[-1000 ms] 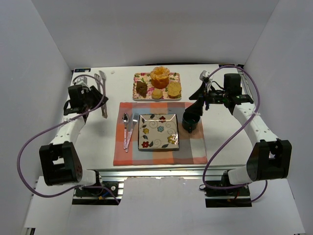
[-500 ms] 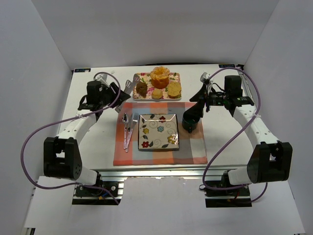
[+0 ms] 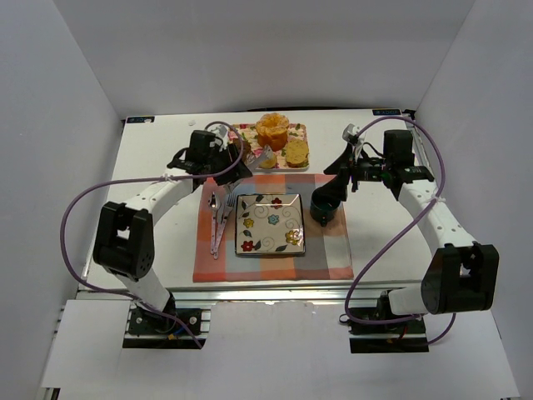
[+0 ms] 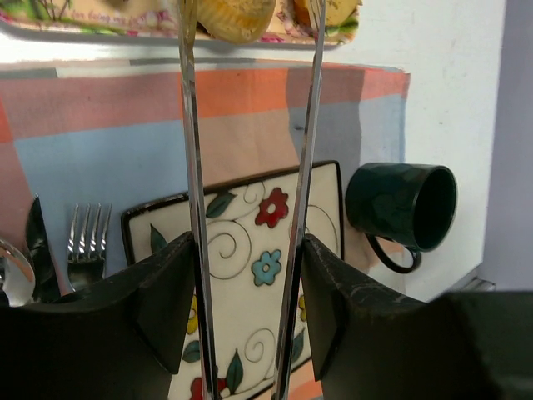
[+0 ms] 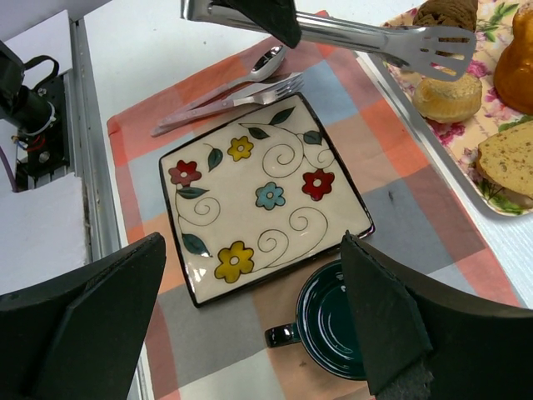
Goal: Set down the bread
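Observation:
My left gripper point(image 3: 226, 163) is shut on metal tongs point(image 4: 191, 167), which reach out to the flowered food tray point(image 3: 293, 131). The tong tips point(image 5: 441, 39) hover at a small round bread roll point(image 5: 448, 96), which also shows between the two tong arms in the left wrist view point(image 4: 233, 15). The tongs hold nothing. A square flowered plate point(image 3: 270, 223) lies empty on the checked placemat point(image 3: 329, 250). My right gripper point(image 5: 250, 325) is open and empty above a dark green mug point(image 5: 333, 325).
The tray also carries an orange ring cake point(image 3: 272, 129), a brown muffin point(image 5: 445, 12) and a bread slice point(image 5: 508, 162). A fork and spoon point(image 3: 218, 215) lie left of the plate. The mug point(image 3: 323, 207) stands right of the plate.
My left arm has swung from the table's left side over to the tray, carrying the tongs. The right arm has not moved.

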Action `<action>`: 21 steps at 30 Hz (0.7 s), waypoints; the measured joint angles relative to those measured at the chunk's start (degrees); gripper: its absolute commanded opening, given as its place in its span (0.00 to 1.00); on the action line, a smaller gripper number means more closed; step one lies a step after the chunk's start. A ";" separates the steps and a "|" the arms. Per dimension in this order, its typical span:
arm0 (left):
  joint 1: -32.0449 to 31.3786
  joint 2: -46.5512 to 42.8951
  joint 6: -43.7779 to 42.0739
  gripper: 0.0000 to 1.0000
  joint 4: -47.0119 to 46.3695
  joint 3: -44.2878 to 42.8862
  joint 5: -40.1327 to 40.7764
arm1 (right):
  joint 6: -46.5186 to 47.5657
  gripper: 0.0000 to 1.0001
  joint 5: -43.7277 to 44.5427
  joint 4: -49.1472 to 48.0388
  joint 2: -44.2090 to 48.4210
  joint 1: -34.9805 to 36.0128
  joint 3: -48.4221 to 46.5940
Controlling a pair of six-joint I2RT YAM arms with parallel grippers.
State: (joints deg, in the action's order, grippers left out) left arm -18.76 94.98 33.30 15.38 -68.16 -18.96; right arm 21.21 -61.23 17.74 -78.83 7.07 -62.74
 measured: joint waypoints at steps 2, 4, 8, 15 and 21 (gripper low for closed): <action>-0.57 1.62 -1.14 0.62 1.11 -2.10 0.87 | -0.04 0.89 0.00 -0.15 0.11 -0.04 0.00; -1.07 2.75 -2.19 0.62 2.40 -3.48 1.77 | -0.07 0.89 0.00 -0.31 0.15 -0.13 0.02; -1.84 4.66 -3.91 0.63 4.98 -5.64 3.23 | -0.13 0.89 0.00 -0.31 0.15 -0.33 0.04; -2.49 7.52 -5.75 0.63 7.19 -8.31 3.72 | -0.22 0.89 -0.02 -0.37 0.15 -0.37 0.22; -2.86 8.98 -6.14 0.63 7.32 -9.29 3.54 | -0.42 0.89 -0.04 -1.07 0.15 -0.55 0.31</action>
State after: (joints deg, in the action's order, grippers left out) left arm -21.63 103.96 27.16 22.70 -77.45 -15.42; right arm 20.80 -61.28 16.67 -78.67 6.52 -62.43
